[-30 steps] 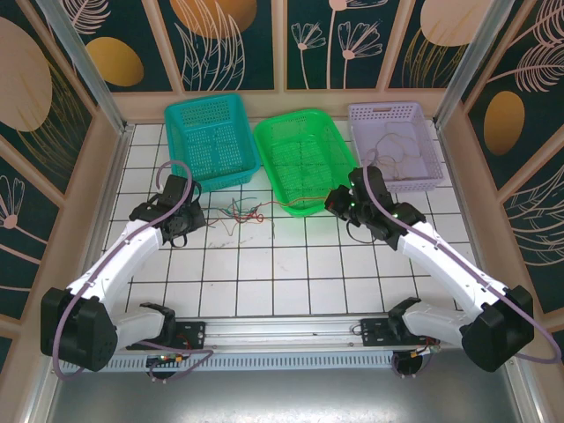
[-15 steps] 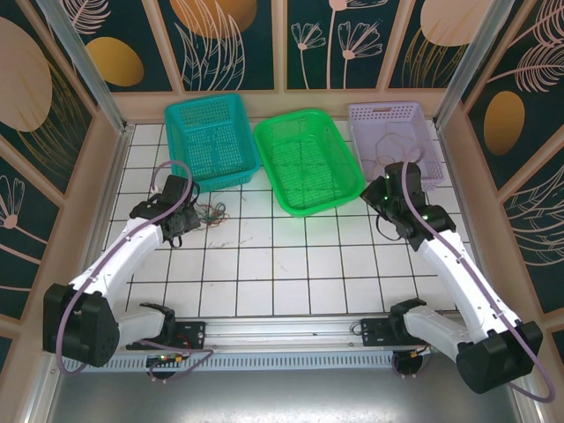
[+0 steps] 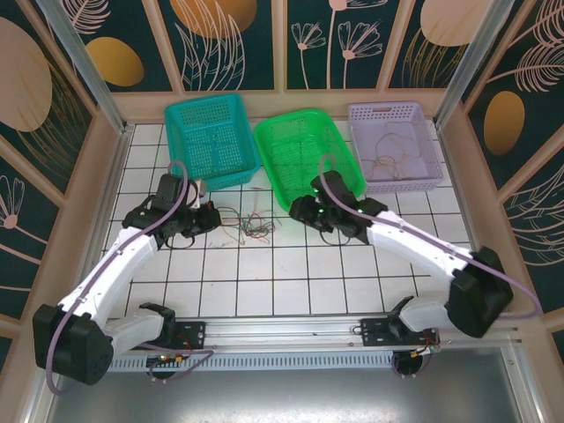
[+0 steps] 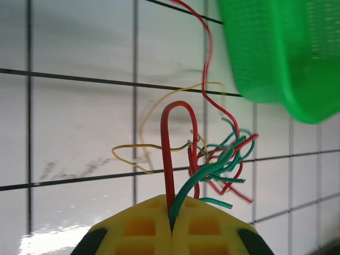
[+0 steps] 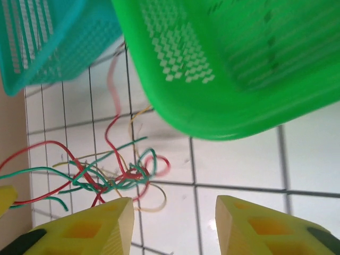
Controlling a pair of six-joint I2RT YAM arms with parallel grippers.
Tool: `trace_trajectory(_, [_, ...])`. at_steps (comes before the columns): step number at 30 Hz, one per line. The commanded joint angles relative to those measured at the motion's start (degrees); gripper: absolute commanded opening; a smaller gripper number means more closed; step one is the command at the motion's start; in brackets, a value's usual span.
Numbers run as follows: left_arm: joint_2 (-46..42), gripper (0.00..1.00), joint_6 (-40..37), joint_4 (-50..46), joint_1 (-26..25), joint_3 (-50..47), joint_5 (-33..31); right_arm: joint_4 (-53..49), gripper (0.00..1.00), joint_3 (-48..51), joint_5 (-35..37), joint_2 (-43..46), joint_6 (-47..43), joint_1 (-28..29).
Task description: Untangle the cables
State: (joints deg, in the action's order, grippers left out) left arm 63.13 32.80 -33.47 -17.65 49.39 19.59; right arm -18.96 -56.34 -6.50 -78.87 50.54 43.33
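Note:
The cables are thin red, green and tan-yellow wires knotted in a small tangle on the white tiles, in front of the gap between the teal and green baskets. My left gripper sits just left of the tangle. In the left wrist view the left gripper is shut on a red loop and a green strand that lead up into the knot. My right gripper is just right of the tangle. In the right wrist view the right gripper is open and holds nothing, with the cables beside its left finger.
Three baskets line the back: teal basket, green basket and purple basket with a thin tan wire lying in it. The green basket's rim is close to the right gripper. Wooden walls enclose the table.
The right arm swung left from the purple basket to the tangle and its jaws opened. The left gripper shifted slightly right, still shut on the cables.

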Motion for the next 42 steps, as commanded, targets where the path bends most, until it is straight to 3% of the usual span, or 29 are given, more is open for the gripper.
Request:
trace_trajectory(1, [-2.13, 0.0, 2.92, 4.1, -0.23, -2.03, 7.6, 5.35, 0.45, -3.24, -8.3, -4.31, 6.69, 1.01])
trace_trajectory(8, [-2.88, 0.0, 4.39, 5.17, -0.46, -3.74, 6.85, 11.58, 0.47, -2.3, -11.59, -9.45, 17.64, 4.24])
trace_trajectory(15, [-3.54, 0.0, 4.57, 5.76, -0.49, -4.35, 7.94, 12.27, 0.47, 0.44, -10.93, -10.93, 17.82, 4.61])
trace_trajectory(24, [-3.54, 0.0, 3.21, 4.05, -0.5, -4.06, 7.83, 6.86, 0.45, 5.61, -1.54, -3.71, 17.86, 6.46])
trace_trajectory(27, [-3.38, 0.0, 2.98, 4.05, -0.52, -4.2, 8.47, 12.99, 0.38, 9.73, -2.71, -3.06, 19.08, 6.35])
trace_trajectory(31, [-3.19, 0.0, 2.65, 3.95, -0.46, -4.32, 9.28, 21.5, 0.37, 10.03, -2.16, -5.78, 19.42, 5.92])
trace_trajectory(38, [-3.09, 0.0, 2.45, 3.85, -0.46, -4.65, 9.89, 25.52, 0.28, 7.69, -2.9, -10.31, 20.66, 5.71])
trace_trajectory(40, [-3.17, 0.0, 2.45, 3.87, -0.46, -4.62, 9.93, 25.17, 0.2, 7.54, -2.69, -10.48, 20.48, 5.74])
trace_trajectory(42, [-3.41, 0.0, 2.5, 3.55, -0.51, -4.55, 9.15, 24.24, 0.05, 7.47, -1.98, -10.18, 20.17, 5.76])
